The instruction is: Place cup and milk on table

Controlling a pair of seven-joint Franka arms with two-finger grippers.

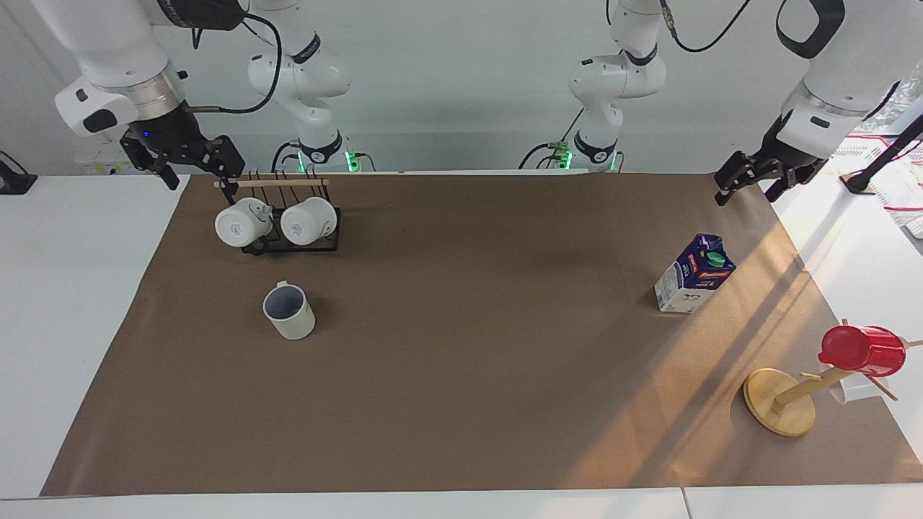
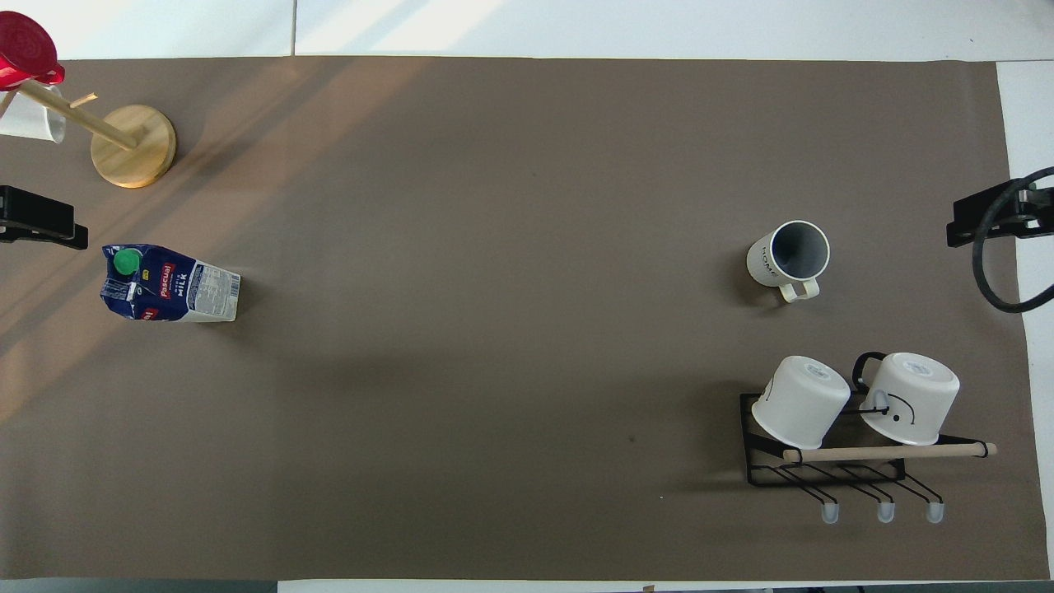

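The cup (image 1: 288,311) is off-white with a grey-blue inside. It stands upright on the brown paper of the table (image 1: 461,375), toward the right arm's end; it also shows in the overhead view (image 2: 788,257). The milk (image 1: 694,274) is a blue and white carton with a green cap. It stands upright on the paper toward the left arm's end, and the overhead view shows it too (image 2: 169,284). My right gripper (image 1: 200,180) hangs open and empty over the table near the cup. My left gripper (image 1: 746,193) hangs open and empty over the paper near the milk.
A black wire rack (image 1: 288,245) with two white mugs (image 1: 241,225) (image 1: 308,220) stands nearer to the robots than the cup. A wooden mug tree (image 1: 779,404) with a red cup (image 1: 862,349) stands farther from the robots than the milk.
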